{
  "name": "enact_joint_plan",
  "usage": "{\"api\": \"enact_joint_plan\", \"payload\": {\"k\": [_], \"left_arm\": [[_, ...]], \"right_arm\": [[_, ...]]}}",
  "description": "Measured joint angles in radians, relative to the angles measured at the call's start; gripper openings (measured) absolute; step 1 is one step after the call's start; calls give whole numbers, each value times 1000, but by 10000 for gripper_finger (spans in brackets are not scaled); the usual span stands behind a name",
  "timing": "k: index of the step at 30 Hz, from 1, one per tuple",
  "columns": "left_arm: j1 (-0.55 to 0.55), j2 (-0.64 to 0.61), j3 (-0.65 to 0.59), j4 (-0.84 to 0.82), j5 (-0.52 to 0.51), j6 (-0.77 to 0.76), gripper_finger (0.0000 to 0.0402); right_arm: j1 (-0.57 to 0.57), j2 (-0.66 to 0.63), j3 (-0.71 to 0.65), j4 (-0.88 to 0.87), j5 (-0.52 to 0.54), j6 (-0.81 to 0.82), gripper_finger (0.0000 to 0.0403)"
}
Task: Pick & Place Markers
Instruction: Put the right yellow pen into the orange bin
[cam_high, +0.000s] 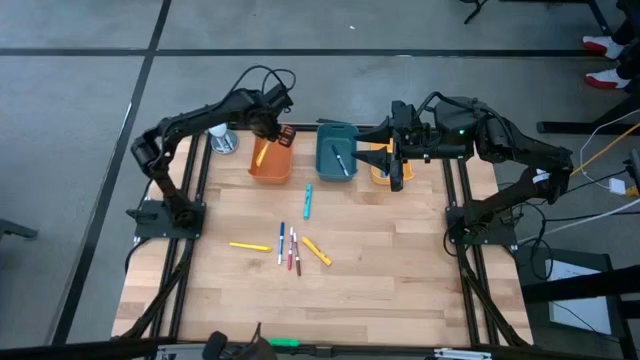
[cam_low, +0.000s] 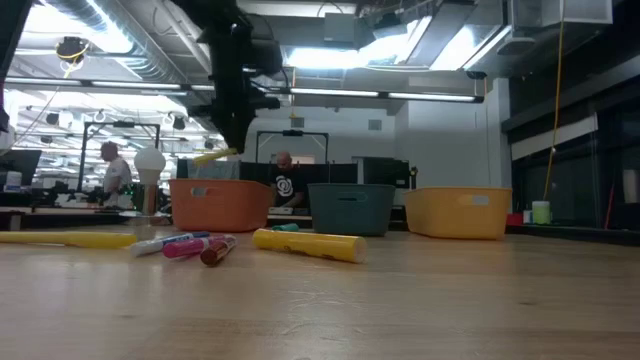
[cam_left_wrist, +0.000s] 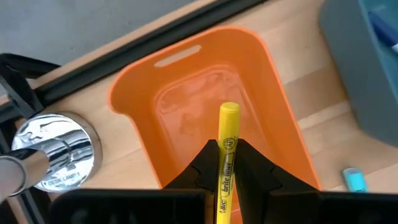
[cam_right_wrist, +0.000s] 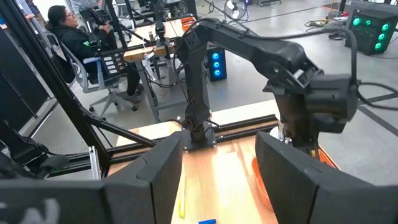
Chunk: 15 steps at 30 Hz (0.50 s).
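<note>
Near the surface's far-left corner stands a shiny metal lamp (cam_high: 223, 139). Just beside it, the left gripper (cam_high: 265, 128) hangs over the orange bin (cam_high: 271, 163) at the far edge, its fingers (cam_left_wrist: 205, 163) closed tight on a yellow highlighter (cam_left_wrist: 227, 143) whose capped end points down toward the bin's bare floor. In the low view that highlighter juts sideways from the gripper, above the bin's rim.

Next along the far edge sits the teal bin (cam_high: 336, 150), with a marker (cam_high: 341, 160) lying inside it. Toward the middle of the surface, in front of the gap between the orange and teal bins, lies a teal marker (cam_high: 308, 201). Nearer the centre a loose group rests on the wood: a yellow highlighter (cam_high: 250, 246) at the left, then a blue marker (cam_high: 281, 243), a red marker (cam_high: 291, 250) and a dark red marker (cam_high: 296, 256) side by side, and another yellow highlighter (cam_high: 317, 251) angled at the right.

The yellow bin (cam_high: 378, 170) sits at the far edge toward the right, mostly covered from above by the right gripper (cam_high: 397, 164), which hovers over it with its fingers (cam_right_wrist: 149, 177) half open and nothing between them.

A bright green stick (cam_high: 284, 343) lies at the near edge.
</note>
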Motion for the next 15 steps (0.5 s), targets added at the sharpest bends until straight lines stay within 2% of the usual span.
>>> {"api": "enact_joint_plan", "payload": {"k": [15], "left_arm": [[15, 159, -1, 22, 32, 0, 25]], "right_arm": [[0, 0, 0, 0, 0, 0, 200]]}}
